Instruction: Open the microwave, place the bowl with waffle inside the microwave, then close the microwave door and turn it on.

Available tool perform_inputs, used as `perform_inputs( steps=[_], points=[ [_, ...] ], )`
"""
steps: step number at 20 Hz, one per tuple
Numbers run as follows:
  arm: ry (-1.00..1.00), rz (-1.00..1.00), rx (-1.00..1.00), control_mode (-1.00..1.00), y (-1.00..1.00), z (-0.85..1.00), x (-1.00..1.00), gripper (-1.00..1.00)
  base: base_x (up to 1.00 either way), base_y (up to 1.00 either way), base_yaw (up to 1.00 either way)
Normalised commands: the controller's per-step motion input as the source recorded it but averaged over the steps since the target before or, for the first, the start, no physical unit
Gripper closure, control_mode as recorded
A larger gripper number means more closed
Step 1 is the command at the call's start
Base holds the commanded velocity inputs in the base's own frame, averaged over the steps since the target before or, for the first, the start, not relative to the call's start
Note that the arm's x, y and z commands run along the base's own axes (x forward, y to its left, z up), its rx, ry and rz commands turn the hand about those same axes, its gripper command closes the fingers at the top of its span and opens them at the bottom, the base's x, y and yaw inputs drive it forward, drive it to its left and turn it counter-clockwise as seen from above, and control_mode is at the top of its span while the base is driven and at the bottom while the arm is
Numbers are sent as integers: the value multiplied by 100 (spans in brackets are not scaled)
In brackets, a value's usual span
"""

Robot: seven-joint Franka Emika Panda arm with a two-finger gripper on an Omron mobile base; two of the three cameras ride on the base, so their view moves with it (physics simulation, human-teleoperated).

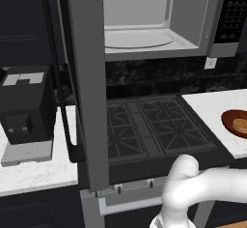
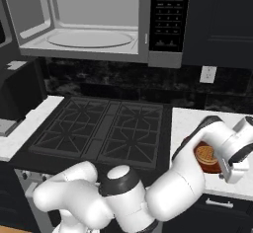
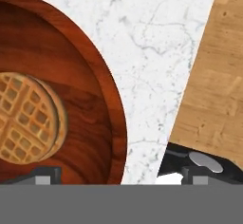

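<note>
The microwave (image 1: 144,24) hangs above the stove with its light grey inside and round turntable (image 2: 89,38) showing. The microwave door (image 1: 89,77) is swung wide open to the left, its black bar handle (image 1: 60,77) facing outward. The bowl with waffle (image 1: 236,123) rests on the white counter right of the stove; in the right base view my hand partly covers the bowl (image 2: 205,158). In the hand view my gripper (image 3: 121,176) is open just above the bowl (image 3: 80,99). One fingertip (image 3: 42,174) is over the bowl's inside near the waffle (image 3: 28,118). The other fingertip (image 3: 201,167) is outside the rim.
A black gas stove (image 1: 149,125) lies under the microwave. A black coffee machine (image 1: 26,104) stands on the left counter. The right counter (image 3: 156,52) is white marble, with its front edge close to the bowl and wood floor (image 3: 213,76) beyond. The button panel (image 2: 168,15) is on the microwave's right.
</note>
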Motion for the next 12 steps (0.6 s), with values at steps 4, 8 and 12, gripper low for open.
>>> perform_inputs(
  steps=[4,8,12],
  points=[
    [0,0,0,-100,0,-30,14,-100,0,0,0],
    [0,0,0,-100,0,-27,19,-100,0,0,0],
    [0,0,0,-100,0,-30,14,-100,0,0,0]
  ],
)
